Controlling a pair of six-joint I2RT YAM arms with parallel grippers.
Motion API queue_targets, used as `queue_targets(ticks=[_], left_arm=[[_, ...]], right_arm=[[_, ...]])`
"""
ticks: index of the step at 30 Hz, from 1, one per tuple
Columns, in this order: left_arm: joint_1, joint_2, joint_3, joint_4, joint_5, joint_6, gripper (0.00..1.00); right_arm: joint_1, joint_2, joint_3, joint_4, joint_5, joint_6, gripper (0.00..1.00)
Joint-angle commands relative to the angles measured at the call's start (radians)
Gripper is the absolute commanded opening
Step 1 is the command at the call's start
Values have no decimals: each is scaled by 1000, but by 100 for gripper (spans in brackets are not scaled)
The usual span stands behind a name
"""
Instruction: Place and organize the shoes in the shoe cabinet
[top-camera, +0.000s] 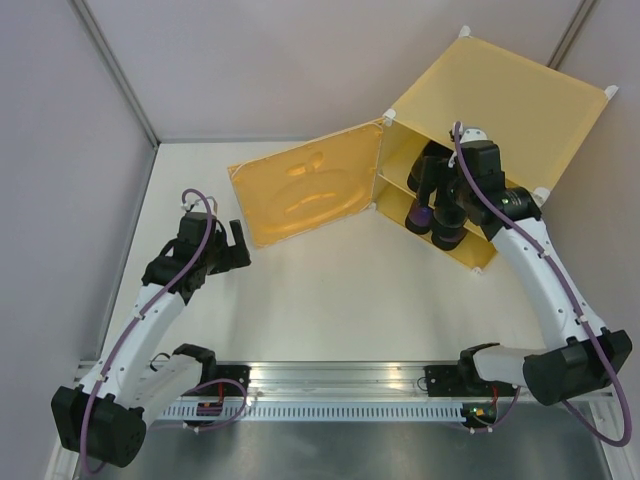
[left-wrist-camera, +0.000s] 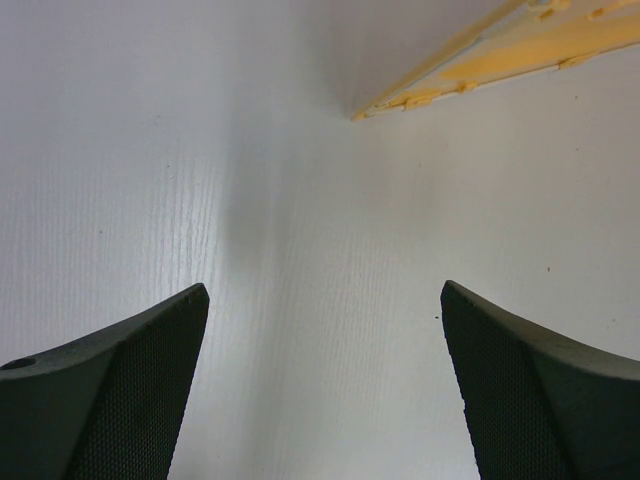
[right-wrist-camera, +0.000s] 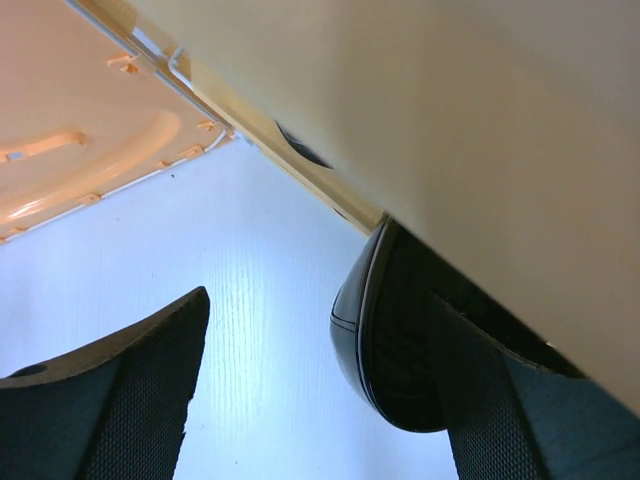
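One large yellow shoe cabinet (top-camera: 500, 95) stands at the far right of the table (top-camera: 330, 300). Its opening faces near-left and its door (top-camera: 305, 190) swings out to the left. The shoes (top-camera: 432, 168) lie inside on both levels, black above and purple ones (top-camera: 422, 212) below. Their long axes seem to run from the opening toward the far right, toes in and heels out. The right jaws stand wide at that opening, astride the rounded heel of a glossy black shoe (right-wrist-camera: 375, 340) that sits closer to the right finger and looks unclamped. The left jaws, also wide, hang over the table by the door's edge, well apart from the shoes, so the right arm is nearer.
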Motion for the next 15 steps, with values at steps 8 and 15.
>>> queue_targets(ticks=[8,15], left_arm=[[3,-17,-5,30,17,35,100],[3,-15,-7,30,15,35,100]], right_arm=[[-2,-103,8,243,-29,-114,91],[-1,-54,-93,196,-43,-186,91]])
